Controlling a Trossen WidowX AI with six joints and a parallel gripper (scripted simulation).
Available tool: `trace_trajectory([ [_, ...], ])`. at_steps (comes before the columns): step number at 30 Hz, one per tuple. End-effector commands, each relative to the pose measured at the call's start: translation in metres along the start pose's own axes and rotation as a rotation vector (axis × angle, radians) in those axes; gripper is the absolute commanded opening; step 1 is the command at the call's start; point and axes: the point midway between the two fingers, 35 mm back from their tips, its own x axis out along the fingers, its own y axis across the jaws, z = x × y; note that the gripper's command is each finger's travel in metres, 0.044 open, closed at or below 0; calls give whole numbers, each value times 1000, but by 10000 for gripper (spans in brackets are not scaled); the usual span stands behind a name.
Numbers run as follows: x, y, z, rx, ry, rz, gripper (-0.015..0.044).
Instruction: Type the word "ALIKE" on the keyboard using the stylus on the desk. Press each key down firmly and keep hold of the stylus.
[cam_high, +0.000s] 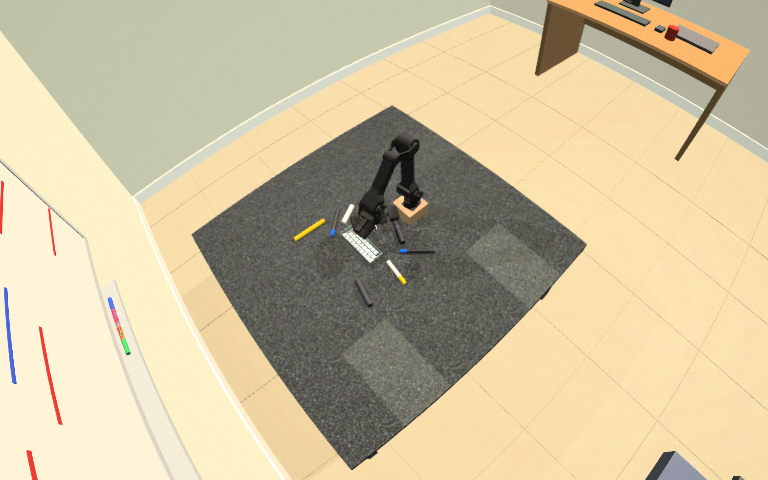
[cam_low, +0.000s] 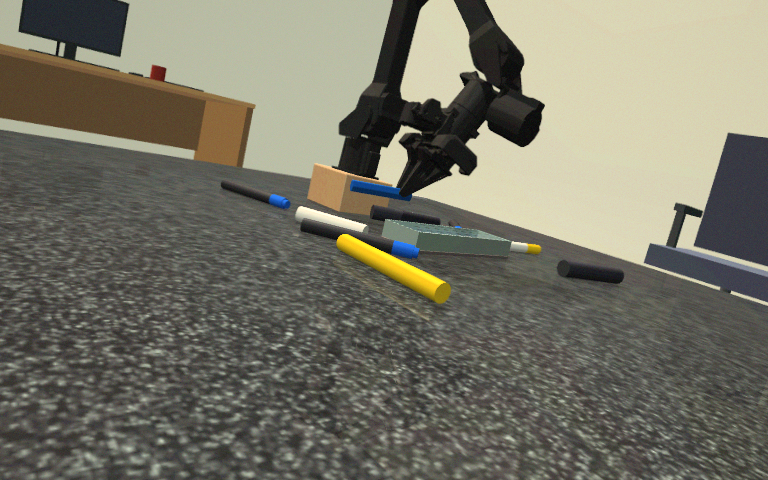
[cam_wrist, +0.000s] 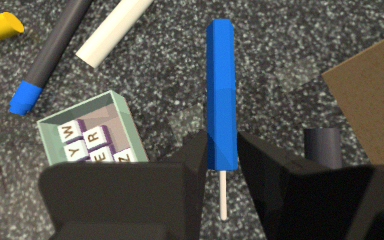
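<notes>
The stylus (cam_low: 376, 190) (cam_wrist: 220, 75) has a blue faceted body and a thin pale tip. My gripper (cam_low: 402, 193) (cam_wrist: 221, 138) is shut on it near the tip end of the blue body and holds it above the desk surface, lying nearly level. In the wrist view the tip points toward the bottom edge. The keyboard (cam_high: 360, 244) (cam_low: 464, 243) (cam_wrist: 125, 117) is a pale green tray with white keys, left of the stylus in the wrist view. W, R, Y, E and Z show there; my left finger hides the other keys. The stylus is mostly hidden in the top view.
A yellow rod (cam_high: 309, 229) (cam_low: 390, 266), a white rod (cam_high: 347, 213) (cam_wrist: 115, 32) and a black marker with blue end (cam_low: 345, 233) (cam_wrist: 57, 47) lie beyond the keyboard's far end. A dark rod (cam_high: 399, 230) (cam_wrist: 322, 145) lies near the wooden base block (cam_high: 410, 212) (cam_wrist: 360, 100).
</notes>
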Motion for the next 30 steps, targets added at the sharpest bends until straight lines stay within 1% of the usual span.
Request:
trace_trajectory([
  [1, -1, 2, -1, -169, -24, 88, 0],
  [13, 0, 3, -2, -193, -27, 101, 0],
  [30, 23, 4, -15, -193, -27, 101, 0],
])
